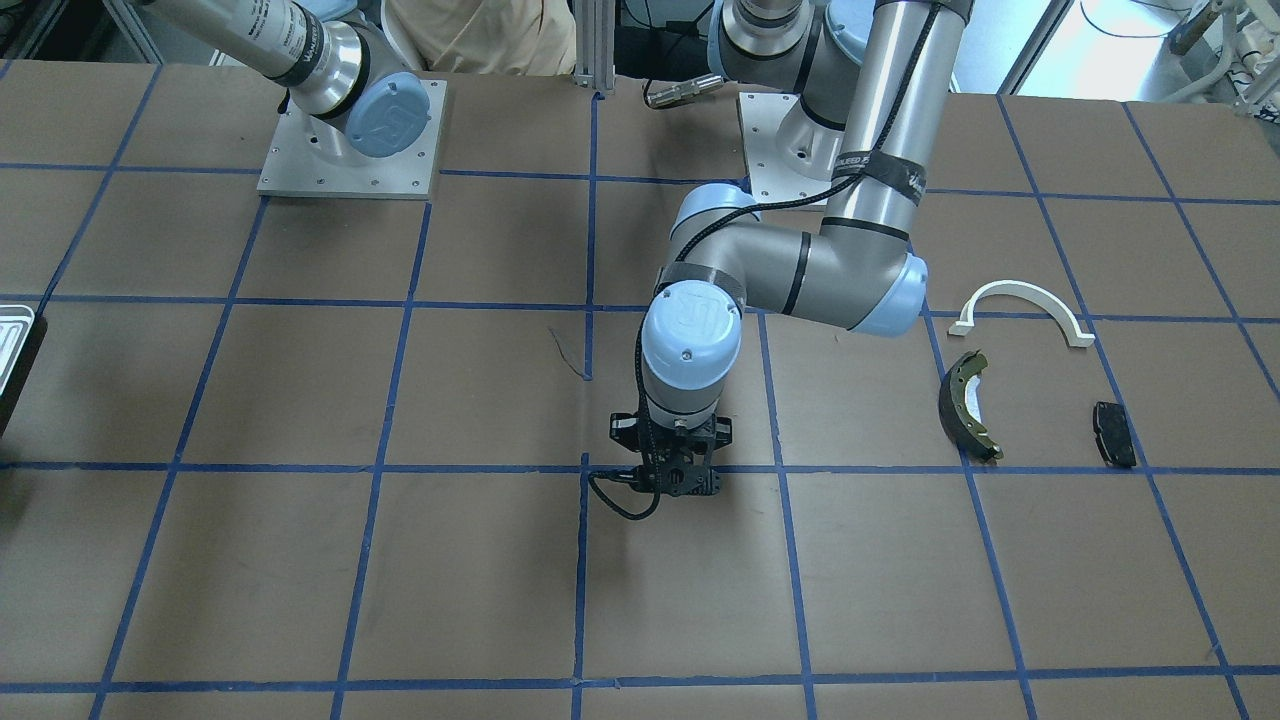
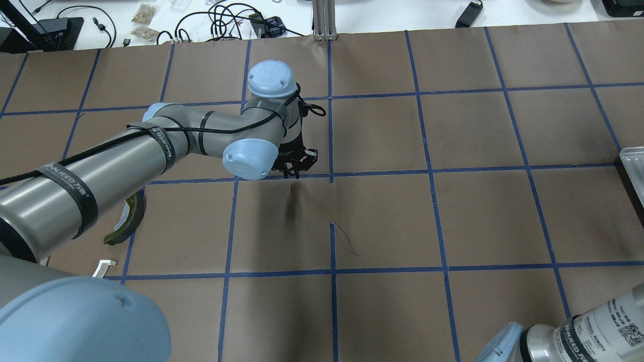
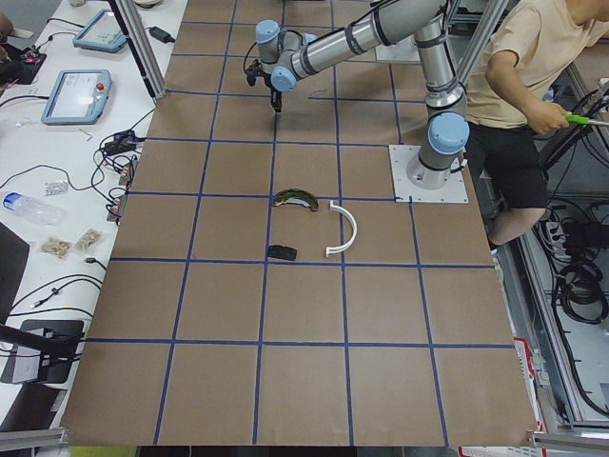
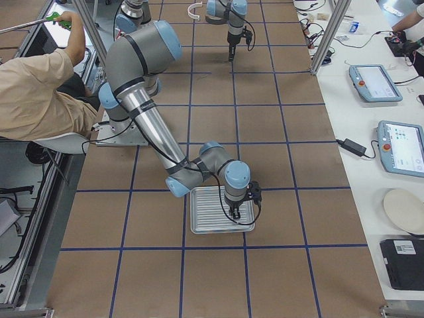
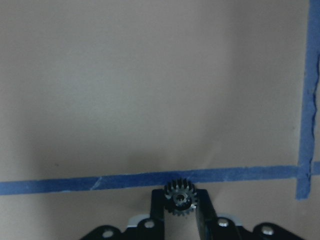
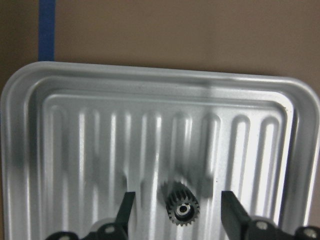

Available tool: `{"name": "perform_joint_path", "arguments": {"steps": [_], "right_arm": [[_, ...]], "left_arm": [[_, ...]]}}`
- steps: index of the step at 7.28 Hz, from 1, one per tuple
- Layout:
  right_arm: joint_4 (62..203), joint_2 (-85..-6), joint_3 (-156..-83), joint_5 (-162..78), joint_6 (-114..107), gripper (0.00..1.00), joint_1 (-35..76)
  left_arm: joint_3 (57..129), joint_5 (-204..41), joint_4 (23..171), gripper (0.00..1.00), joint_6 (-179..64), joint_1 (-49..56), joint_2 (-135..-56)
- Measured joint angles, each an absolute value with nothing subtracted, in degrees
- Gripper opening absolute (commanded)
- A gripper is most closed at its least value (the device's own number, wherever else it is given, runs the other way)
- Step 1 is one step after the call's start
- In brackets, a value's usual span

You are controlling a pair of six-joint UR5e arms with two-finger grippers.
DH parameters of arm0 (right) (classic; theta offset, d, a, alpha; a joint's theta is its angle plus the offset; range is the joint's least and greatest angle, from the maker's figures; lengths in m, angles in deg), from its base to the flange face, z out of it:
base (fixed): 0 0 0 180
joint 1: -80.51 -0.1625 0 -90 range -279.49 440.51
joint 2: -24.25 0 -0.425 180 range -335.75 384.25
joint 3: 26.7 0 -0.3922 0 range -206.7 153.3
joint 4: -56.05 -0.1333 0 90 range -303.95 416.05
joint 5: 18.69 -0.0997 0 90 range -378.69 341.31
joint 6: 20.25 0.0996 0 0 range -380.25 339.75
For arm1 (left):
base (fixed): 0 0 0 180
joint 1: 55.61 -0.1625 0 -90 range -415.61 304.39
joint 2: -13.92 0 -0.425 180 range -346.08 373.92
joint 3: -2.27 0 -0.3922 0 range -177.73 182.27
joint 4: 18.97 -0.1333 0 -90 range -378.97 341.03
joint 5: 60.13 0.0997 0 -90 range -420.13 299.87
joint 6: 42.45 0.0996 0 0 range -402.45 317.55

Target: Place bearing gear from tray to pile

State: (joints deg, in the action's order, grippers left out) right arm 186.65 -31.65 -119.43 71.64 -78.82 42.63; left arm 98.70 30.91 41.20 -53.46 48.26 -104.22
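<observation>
My left gripper [image 5: 181,212] is shut on a small dark bearing gear [image 5: 181,199] and holds it over a blue tape line near the table's middle [image 1: 680,485], well apart from the pile. The pile is a white half-ring arch [image 1: 1020,303], an olive-and-black brake shoe [image 1: 968,405] and a black brake pad [image 1: 1115,433]. My right gripper [image 6: 180,212] is open over the silvery tray [image 6: 75,125], its fingers either side of a second gear [image 6: 182,207] that lies on the tray floor. The tray's edge shows in the overhead view [image 2: 634,158].
The table is brown paper with a blue tape grid. A seated operator [image 3: 533,57] is behind the robot bases. Tablets and cables [image 3: 81,95] lie on the white bench along the far side. The right arm's base plate [image 1: 350,140] stands at the back.
</observation>
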Motion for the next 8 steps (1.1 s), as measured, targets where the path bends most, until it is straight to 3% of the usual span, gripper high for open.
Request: {"name": "perform_joint_path", "arguments": {"steps": [3, 4, 6, 8], "right_arm": [[186.7, -31.6, -119.5, 71.7, -78.9, 0.59, 42.6], [186.7, -31.6, -119.5, 71.7, -78.9, 0.50, 42.6], [186.7, -31.6, -119.6, 71.9, -78.9, 0.44, 42.6], [186.7, -31.2, -119.6, 71.9, -78.9, 0.30, 42.6]], "left_arm": [[90.5, 33.5, 55.0, 0.00, -43.5, 37.5, -101.5], [90.0, 34.2, 56.3, 0.00, -39.2, 33.0, -101.0], [90.1, 36.6, 57.0, 0.00, -31.1, 24.3, -100.4], [91.5, 39.9, 56.9, 0.00, -27.0, 18.0, -100.2]]}}
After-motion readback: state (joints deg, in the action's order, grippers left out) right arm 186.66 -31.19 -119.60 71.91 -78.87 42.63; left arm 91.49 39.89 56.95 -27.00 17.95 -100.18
